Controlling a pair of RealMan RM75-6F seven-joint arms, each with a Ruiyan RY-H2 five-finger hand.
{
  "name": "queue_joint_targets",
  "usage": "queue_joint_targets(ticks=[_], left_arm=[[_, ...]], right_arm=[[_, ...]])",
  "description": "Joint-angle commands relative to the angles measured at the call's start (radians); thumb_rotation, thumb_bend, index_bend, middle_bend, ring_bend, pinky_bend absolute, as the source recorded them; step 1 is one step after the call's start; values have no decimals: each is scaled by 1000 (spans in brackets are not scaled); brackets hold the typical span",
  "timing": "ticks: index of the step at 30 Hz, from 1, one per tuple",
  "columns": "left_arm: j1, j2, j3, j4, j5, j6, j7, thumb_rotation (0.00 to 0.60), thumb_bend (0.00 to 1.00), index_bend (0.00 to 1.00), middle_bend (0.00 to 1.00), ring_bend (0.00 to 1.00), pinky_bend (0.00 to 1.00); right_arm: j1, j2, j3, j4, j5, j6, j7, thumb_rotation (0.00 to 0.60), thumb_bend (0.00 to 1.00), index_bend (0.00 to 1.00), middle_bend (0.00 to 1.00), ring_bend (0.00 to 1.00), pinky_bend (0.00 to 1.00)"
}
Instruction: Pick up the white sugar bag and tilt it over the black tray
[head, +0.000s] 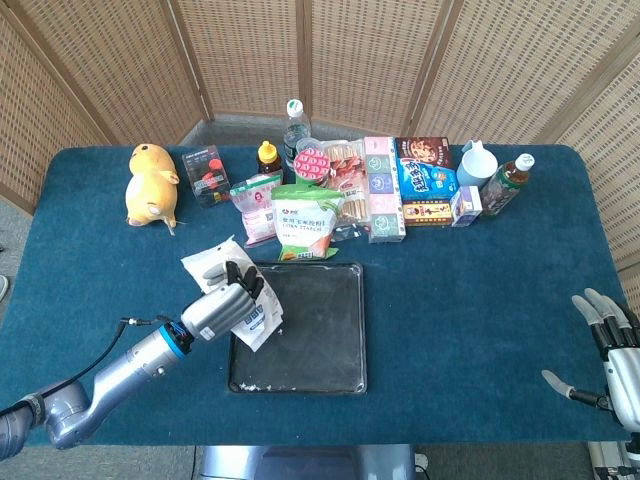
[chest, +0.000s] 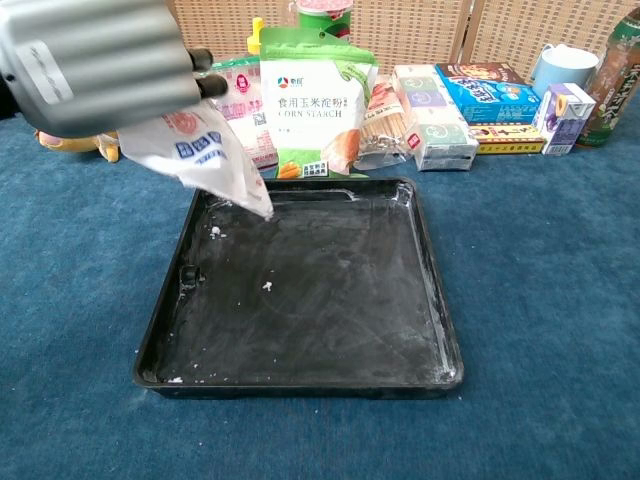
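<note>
My left hand (head: 225, 303) (chest: 95, 62) grips the white sugar bag (head: 243, 310) (chest: 205, 158) above the left edge of the black tray (head: 320, 335) (chest: 400, 300). The bag hangs tilted, its lower corner pointing down over the tray's far-left part. White grains lie scattered on the tray floor, one small clump near its middle. My right hand (head: 605, 350) hovers open at the table's near right edge, fingers spread, holding nothing; the chest view does not show it.
A green-and-white corn starch pouch (head: 307, 222) (chest: 312, 100) stands just behind the tray. A row of boxes, bottles and packets (head: 400, 185) lines the table's back. A yellow plush toy (head: 150, 185) lies at the far left.
</note>
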Motion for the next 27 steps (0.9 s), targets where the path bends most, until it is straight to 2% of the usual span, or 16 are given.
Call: queue_joint_targets(ticks=[1, 4, 5, 10, 15, 18, 21, 27], left_arm=[[64, -43, 14, 38, -69, 143, -282, 600, 521, 906, 828, 812, 756], [89, -65, 24, 78, -99, 193, -427, 600, 521, 906, 829, 812, 756], [110, -82, 26, 101, -138, 218, -529, 600, 522, 905, 829, 812, 756], [154, -153, 37, 228, -214, 277, -875, 600, 522, 905, 829, 812, 758], [182, -213, 39, 325, -246, 322, -1123, 600, 527, 905, 829, 813, 757], [202, -274, 34, 415, -281, 344, -1318, 600, 527, 905, 829, 813, 758], [208, -326, 28, 482, -298, 358, -1440, 600, 528, 905, 829, 812, 757], [207, -405, 34, 583, -312, 357, -1553, 600, 520, 905, 829, 808, 737]], right_arm=[[0, 0, -1, -2, 0, -2, -3, 494, 0, 35, 19, 42, 37], [0, -1, -2, -4, -2, -3, -10, 492, 0, 35, 19, 42, 37], [0, -2, -3, -5, -4, -3, -13, 492, 0, 35, 19, 42, 37], [1, -6, -3, -7, 1, -9, -24, 491, 0, 35, 19, 42, 37], [4, -10, -3, -6, 6, -16, -32, 489, 0, 35, 18, 42, 37], [7, -15, -5, -5, 8, -26, -43, 491, 0, 35, 18, 42, 37], [9, -19, -6, -6, 7, -31, -52, 493, 0, 35, 19, 42, 37], [10, -21, -7, -4, 12, -36, -56, 492, 0, 35, 19, 44, 37]])
